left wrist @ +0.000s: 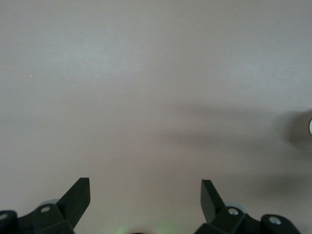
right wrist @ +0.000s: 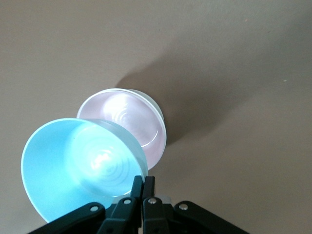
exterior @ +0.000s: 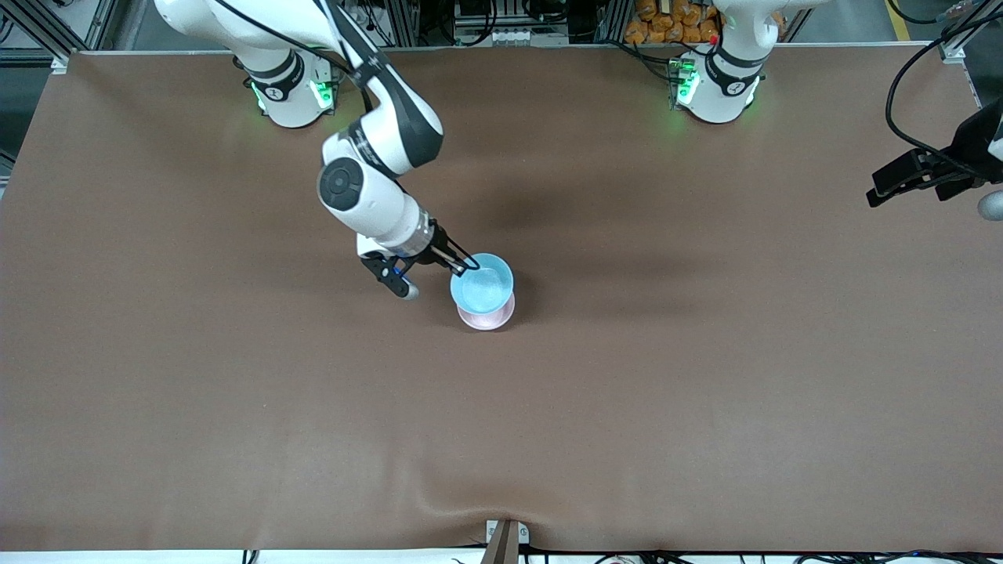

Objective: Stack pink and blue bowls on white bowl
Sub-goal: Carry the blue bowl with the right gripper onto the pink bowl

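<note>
My right gripper [exterior: 468, 268] [right wrist: 143, 179] is shut on the rim of the light blue bowl [exterior: 482, 283] [right wrist: 78, 165]. It holds the bowl tilted just over the pale pink bowl [exterior: 487, 316] [right wrist: 124, 117] at the table's middle. The pink bowl sits nested in the white bowl [right wrist: 160, 117], of which only a thin outer rim shows. I cannot tell whether the blue bowl touches the pink one. My left gripper [exterior: 881, 188] [left wrist: 146, 183] is open and empty, waiting over bare table at the left arm's end.
A brown cloth [exterior: 705, 376] covers the table, with a wrinkle at its near edge. A black cable [exterior: 901, 86] hangs by the left arm.
</note>
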